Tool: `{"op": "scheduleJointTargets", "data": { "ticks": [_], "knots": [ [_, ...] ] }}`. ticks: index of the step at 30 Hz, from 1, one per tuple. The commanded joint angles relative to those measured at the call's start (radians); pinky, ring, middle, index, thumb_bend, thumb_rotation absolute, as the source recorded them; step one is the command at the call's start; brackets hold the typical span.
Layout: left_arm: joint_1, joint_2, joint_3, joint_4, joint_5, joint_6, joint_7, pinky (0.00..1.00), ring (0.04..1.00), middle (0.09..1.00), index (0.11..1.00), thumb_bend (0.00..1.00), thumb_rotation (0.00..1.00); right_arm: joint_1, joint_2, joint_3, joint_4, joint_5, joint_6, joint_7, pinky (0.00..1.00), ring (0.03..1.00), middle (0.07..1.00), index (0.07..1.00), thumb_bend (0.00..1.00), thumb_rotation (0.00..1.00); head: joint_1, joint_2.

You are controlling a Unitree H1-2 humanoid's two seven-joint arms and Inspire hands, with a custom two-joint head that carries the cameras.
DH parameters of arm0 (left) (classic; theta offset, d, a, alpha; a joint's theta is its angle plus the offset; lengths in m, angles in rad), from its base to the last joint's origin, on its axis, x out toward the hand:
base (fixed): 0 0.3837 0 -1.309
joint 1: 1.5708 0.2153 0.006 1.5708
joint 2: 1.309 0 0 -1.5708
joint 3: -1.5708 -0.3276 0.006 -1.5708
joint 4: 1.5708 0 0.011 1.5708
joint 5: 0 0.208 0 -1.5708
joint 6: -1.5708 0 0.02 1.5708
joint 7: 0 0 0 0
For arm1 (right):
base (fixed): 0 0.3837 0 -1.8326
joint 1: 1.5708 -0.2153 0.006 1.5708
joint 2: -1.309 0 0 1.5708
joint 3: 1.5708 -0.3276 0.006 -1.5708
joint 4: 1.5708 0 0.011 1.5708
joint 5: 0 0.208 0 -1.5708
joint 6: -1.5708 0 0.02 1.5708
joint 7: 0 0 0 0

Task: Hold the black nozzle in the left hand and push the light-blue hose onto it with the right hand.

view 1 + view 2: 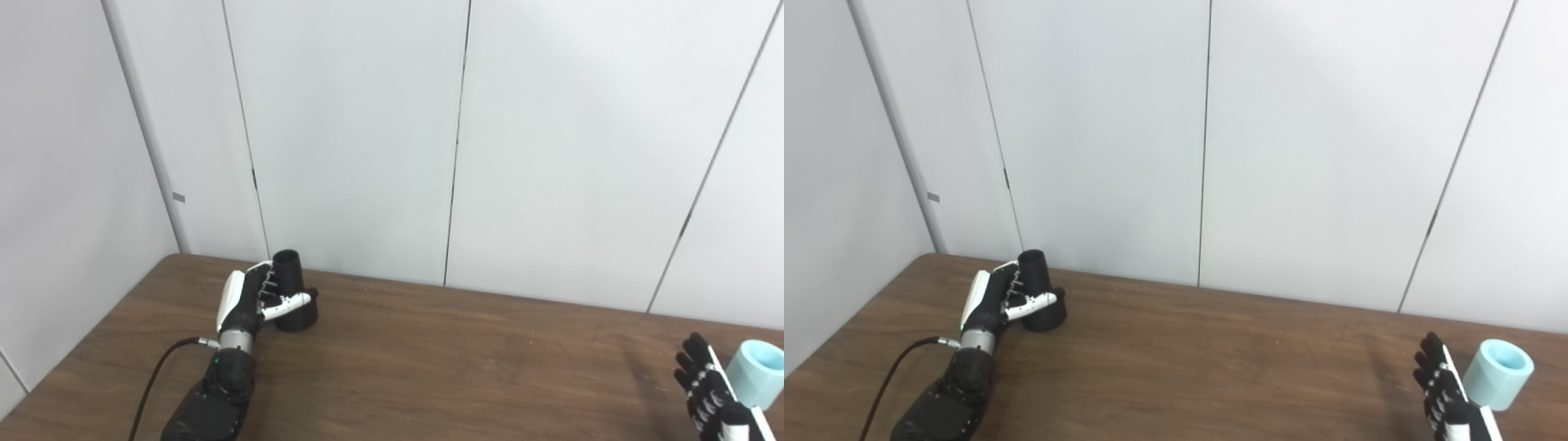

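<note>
- A grey panelled wall fills the upper two thirds of the frame, its seams running down to the far edge of the table, a brown wood-grain top that spans the lower third.
- In the lower left of the frame, a black cable curves up from the bottom edge to the wrist of the left arm.
- The left hand sits left of centre near the table's far edge, its white-and-black back turned to the left side of the frame.
- The left hand is wrapped around the black nozzle: the fingers curl behind it and the white thumb crosses its front, so it is holding the nozzle.
- The black nozzle stands almost upright, leaning a little to the left, with its narrow open mouth at the top and its wider base down at the table surface; whether the base fully rests on the wood I cannot tell.
- The middle of the frame shows only bare tabletop between the two hands, which are well apart.
- At the lower right corner, the right hand has its dark fingers spread and pointing up, holding nothing.
- The light-blue hose lies just beside the right hand on its right, a short tube with its open end facing up and toward the camera; whether hand and hose touch I cannot tell.
</note>
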Motion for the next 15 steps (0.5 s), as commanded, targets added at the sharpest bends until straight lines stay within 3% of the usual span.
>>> {"op": "scheduleJointTargets", "data": {
  "ticks": [1,3,5,6,15],
  "knots": [
    [-0.010,-0.010,-0.005,-0.009,-0.002,-0.014,-0.024,0.39,0.469,0.544,0.560,0.62,0.29,0.131,0.042,0.016,0.087,0.002,0.008,-0.001,0.99,1.000,1.000,0.998,0.76,0.99,0.001,0.001],
    [-0.005,-0.014,-0.014,-0.003,0.001,-0.017,-0.025,0.37,0.459,0.539,0.554,0.63,0.27,0.132,0.043,0.017,0.083,0.003,0.011,-0.001,0.99,1.000,1.000,0.997,0.76,0.99,0.001,0.002],
    [0.003,-0.018,-0.026,0.000,0.010,-0.021,-0.026,0.35,0.449,0.531,0.504,0.53,0.12,0.133,0.043,0.017,0.080,0.003,0.012,-0.001,0.99,1.000,1.000,0.996,0.76,0.99,0.000,0.005],
    [0.010,-0.019,-0.038,-0.005,0.022,-0.023,-0.024,0.35,0.447,0.528,0.498,0.52,0.10,0.133,0.043,0.017,0.080,0.004,0.012,-0.001,0.99,1.000,1.000,0.996,0.76,0.99,-0.001,0.005],
    [0.072,-0.038,-0.141,-0.035,0.097,-0.057,-0.010,0.41,0.471,0.515,0.491,0.51,0.07,0.133,0.044,0.017,0.076,0.006,0.016,-0.003,0.99,1.000,1.000,0.996,0.76,0.99,-0.013,0.014]
  ]
}}
